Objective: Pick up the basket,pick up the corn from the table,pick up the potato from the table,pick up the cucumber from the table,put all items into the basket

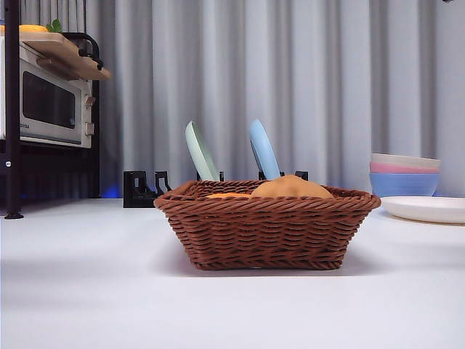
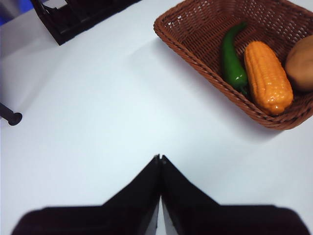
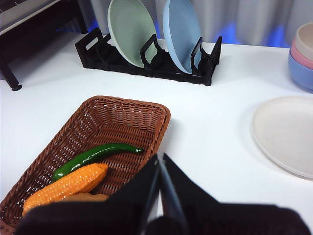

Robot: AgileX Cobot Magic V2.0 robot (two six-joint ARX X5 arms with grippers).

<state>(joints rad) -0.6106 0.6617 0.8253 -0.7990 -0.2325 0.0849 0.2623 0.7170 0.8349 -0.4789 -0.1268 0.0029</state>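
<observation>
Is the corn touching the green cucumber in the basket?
Touching. In the left wrist view the corn lies right beside the cucumber in the basket, their sides pressed together near the cucumber's thick end, with no gap there.

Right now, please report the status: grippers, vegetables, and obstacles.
Left gripper and right gripper shut, empty, above table. Cucumber, corn, potato in basket. No obstruction visible.

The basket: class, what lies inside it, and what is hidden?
Inside the basket lie the cucumber, the corn and the potato, side by side. The basket floor beneath them is covered.
</observation>
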